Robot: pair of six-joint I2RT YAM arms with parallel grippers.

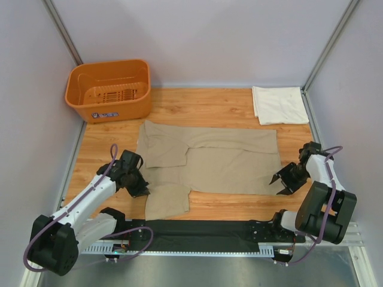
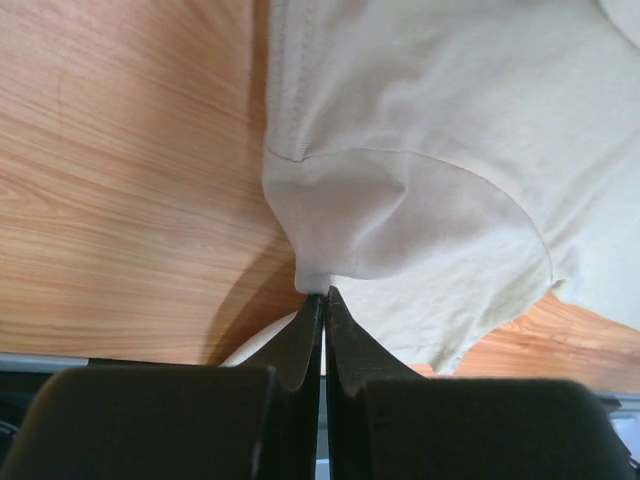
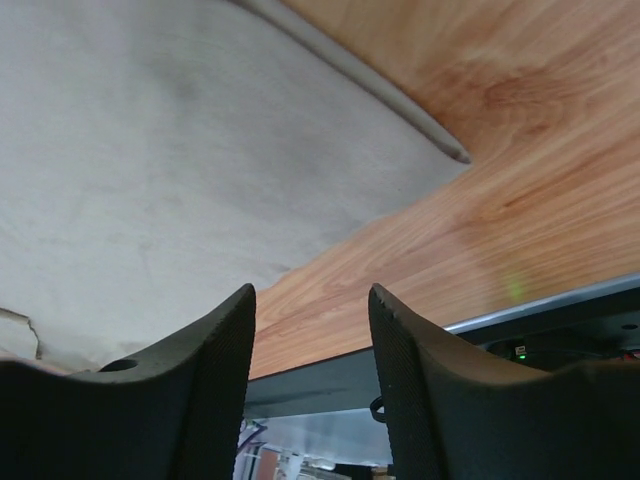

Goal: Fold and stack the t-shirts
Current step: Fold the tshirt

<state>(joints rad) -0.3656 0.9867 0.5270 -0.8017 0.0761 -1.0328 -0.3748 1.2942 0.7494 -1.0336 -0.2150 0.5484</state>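
The tan-khaki t-shirt [image 1: 209,161] lies spread flat across the middle of the wooden table, one sleeve reaching toward the near edge. My left gripper [image 1: 139,186] sits at the shirt's left side by that sleeve. In the left wrist view the left gripper [image 2: 323,293] is shut, pinching a small peak of the tan fabric [image 2: 450,150]. My right gripper [image 1: 281,179] stands open at the shirt's near right corner. In the right wrist view the shirt's corner lies beyond the open right gripper [image 3: 312,288], and bare wood is to its right. The cream-white t-shirt [image 1: 278,104] lies folded at the back right.
An orange plastic basket [image 1: 109,89] stands in the back left corner. Pale walls close in the table on three sides. A black rail [image 1: 197,230] with both arm bases runs along the near edge.
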